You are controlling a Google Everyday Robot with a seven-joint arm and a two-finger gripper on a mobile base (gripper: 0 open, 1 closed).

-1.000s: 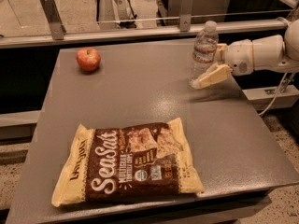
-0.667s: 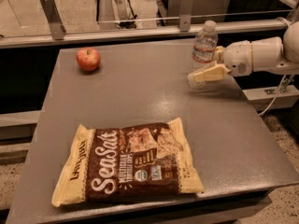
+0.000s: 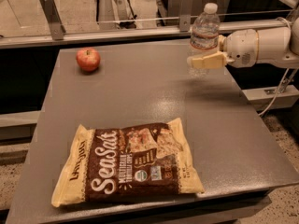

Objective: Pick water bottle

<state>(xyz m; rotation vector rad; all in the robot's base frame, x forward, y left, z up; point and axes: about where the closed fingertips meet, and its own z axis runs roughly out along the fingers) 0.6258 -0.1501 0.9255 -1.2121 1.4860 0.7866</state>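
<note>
Water bottle (image 3: 204, 31) upright at the worktop's (image 3: 140, 97) far edge; gripper (image 3: 201, 61) against its lower body. Jaws' state: cannot tell. Grasp step, likely; next calls for firm squeeze, straight lift.

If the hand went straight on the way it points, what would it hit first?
The water bottle. The hand, at the far right of the table, points leftward in view and overlaps the bottle's lower half; depth is unclear.
</note>
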